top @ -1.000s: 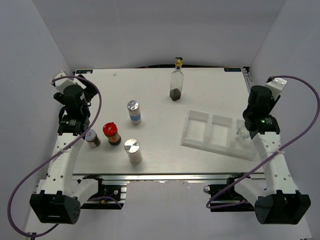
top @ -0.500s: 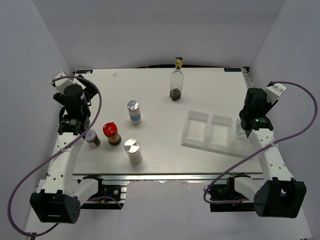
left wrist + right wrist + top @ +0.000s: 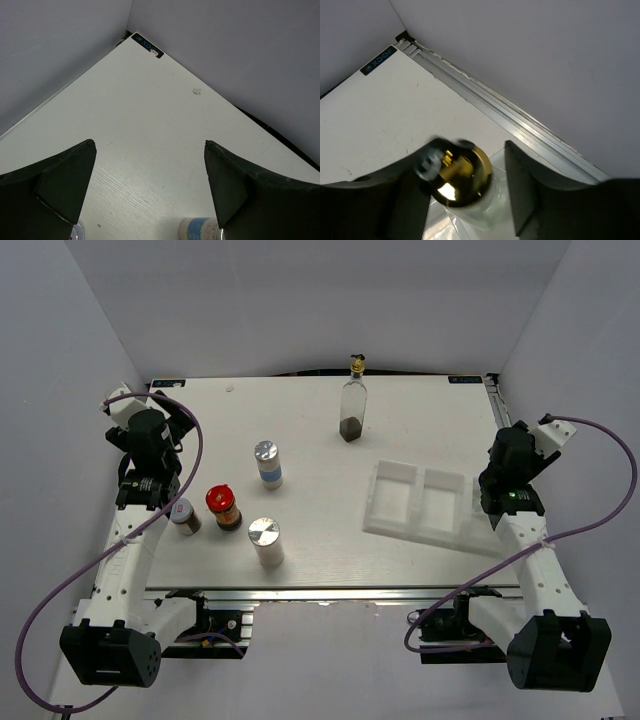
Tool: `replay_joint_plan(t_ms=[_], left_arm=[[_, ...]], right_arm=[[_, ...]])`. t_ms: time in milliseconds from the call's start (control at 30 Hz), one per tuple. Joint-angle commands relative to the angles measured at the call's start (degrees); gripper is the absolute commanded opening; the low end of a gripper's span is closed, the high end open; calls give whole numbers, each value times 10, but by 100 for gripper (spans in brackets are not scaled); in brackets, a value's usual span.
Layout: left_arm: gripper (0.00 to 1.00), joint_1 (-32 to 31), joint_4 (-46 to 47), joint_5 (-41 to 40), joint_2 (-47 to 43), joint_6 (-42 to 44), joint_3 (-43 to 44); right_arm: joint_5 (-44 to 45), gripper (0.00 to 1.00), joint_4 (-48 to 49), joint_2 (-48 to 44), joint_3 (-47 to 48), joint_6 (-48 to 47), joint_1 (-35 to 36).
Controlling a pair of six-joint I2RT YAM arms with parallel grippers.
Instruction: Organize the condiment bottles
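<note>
Right tool (image 3: 467,152), jaws slightly apart, straddles the upright gold-stoppered bottle (image 3: 460,176) at the tray's (image 3: 395,502) three-o'clock end; retreat likely goes straight up. Left tool (image 3: 150,150) gapes wide at nine o'clock.

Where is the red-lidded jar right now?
In the top view, the red-lidded jar stands on the left half of the table, toward the near edge, just right of the tiny grey-lidded jar and left of the nearer white shaker.
</note>
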Motion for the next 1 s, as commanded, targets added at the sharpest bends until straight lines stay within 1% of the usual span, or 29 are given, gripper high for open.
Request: replay_joint_plan(t_ms=[0, 33, 67, 100, 233, 267, 367, 400, 467, 500, 600, 667, 800, 833, 900, 933, 967], left_arm=[[98, 2, -3, -4, -12, 3, 3], [98, 2, -4, -3, -13, 2, 2], [98, 2, -3, -2, -13, 2, 2], [98, 3, -2, -2, -14, 2, 3], [98, 2, -3, 2, -15, 2, 5], [98, 2, -4, 3, -16, 2, 5], [98, 2, -3, 3, -17, 2, 4], [98, 3, -3, 3, -17, 2, 4], [98, 3, -3, 3, -16, 2, 3], [98, 2, -2, 3, -16, 3, 4], [98, 3, -2, 3, -15, 4, 4], [98, 3, -2, 4, -13, 4, 4], [98, 2, 4, 15, -10, 1, 2], [98, 2, 5, 23, -7, 0, 1], [98, 2, 6, 33, -3, -1, 3], [98, 2, 7, 39, 0, -3, 3], [98, 2, 7, 39, 6, -8, 6]], right_arm=[[-19, 64, 17, -17, 15, 10, -1], [-21, 77, -6, -18, 20, 10, 0], [-22, 85, -15, -19, 24, 10, -1], [-28, 89, -23, -21, 28, 9, 0], [-44, 90, -75, -19, 76, 10, -1], [-45, 89, -106, -18, 86, 13, -1], [-51, 89, -157, -11, 135, 16, -1], [-57, 89, -198, -5, 147, 20, -1], [-64, 89, -237, -1, 183, 24, -1], [-63, 89, -275, 0, 194, 28, -1], [-52, 89, -334, -1, 237, 38, -1], [-57, 89, -366, -8, 253, 27, -1], [-156, 89, -383, -8, 306, -51, 0], [-157, 89, -373, -7, 325, -66, 0], [-267, 89, -351, 1, 338, -101, 10], [-294, 89, -336, 6, 348, -114, 13], [-346, 89, -311, 24, 358, -141, 28]])
